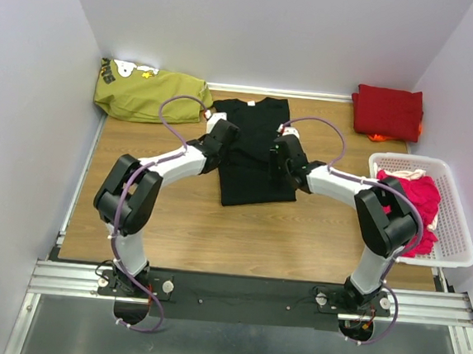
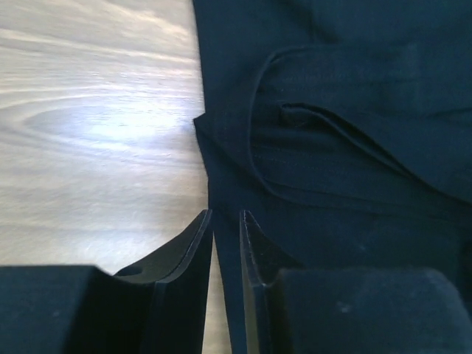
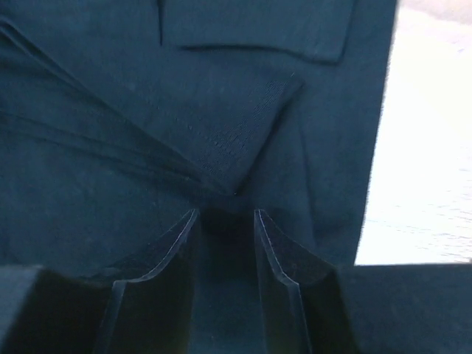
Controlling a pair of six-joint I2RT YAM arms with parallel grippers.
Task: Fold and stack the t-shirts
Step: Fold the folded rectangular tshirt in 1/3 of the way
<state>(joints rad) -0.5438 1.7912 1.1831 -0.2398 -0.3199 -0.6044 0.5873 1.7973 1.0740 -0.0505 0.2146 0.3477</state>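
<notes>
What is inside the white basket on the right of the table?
The basket holds crumpled pink t-shirts, with a little pale cloth at its far end. Whatever lies under them is covered; the right arm hides its near left corner.

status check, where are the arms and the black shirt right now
Left gripper at left edge of black t-shirt, jaws narrowly open. Right gripper on its right side, jaws open. Shirt flat, partly folded. Nothing blocking.
</notes>
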